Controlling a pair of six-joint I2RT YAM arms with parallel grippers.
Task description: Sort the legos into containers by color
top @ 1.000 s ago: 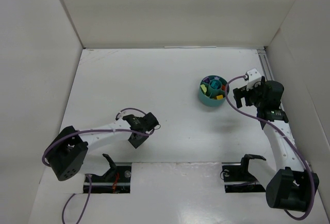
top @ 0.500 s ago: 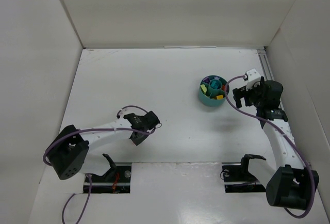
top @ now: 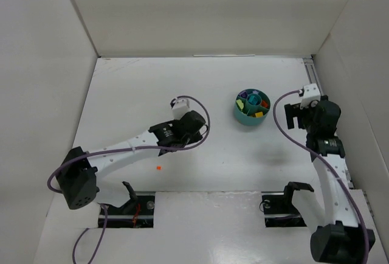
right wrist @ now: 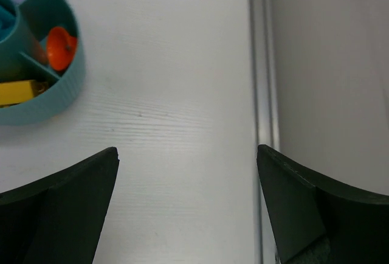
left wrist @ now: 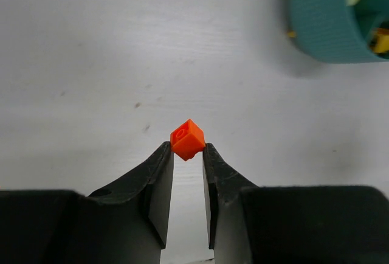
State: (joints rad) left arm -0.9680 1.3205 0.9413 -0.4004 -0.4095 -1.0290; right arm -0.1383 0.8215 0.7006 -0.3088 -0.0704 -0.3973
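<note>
My left end effector (left wrist: 187, 149) is clamped on a small orange square plastic brick (left wrist: 187, 139), pinched only at the very tips and sitting tilted on a corner, so I judge the hold thin. The round teal ribbed plastic cup with inner dividers (left wrist: 331, 24) lies ahead and to the right in my left wrist view, well apart from the brick, on the white surface (left wrist: 91, 45). My right end effector (right wrist: 187, 154) hangs with its jaws wide apart and nothing between them, beside the cup, near the right edge. From there I see a round orange piece (right wrist: 61, 48) in one compartment and a yellow brick (right wrist: 17, 92) in the one next to it. To do this carry well, I should keep the squeeze steady, move slowly so the tilted brick does not twist out, and stop directly over the orange compartment, not the divider or the yellow one. I should go low before letting go, since so light a brick could bounce off a wall. A tiny orange speck (top: 158, 168) lies on the surface near my left arm; it is too small to identify.
</note>
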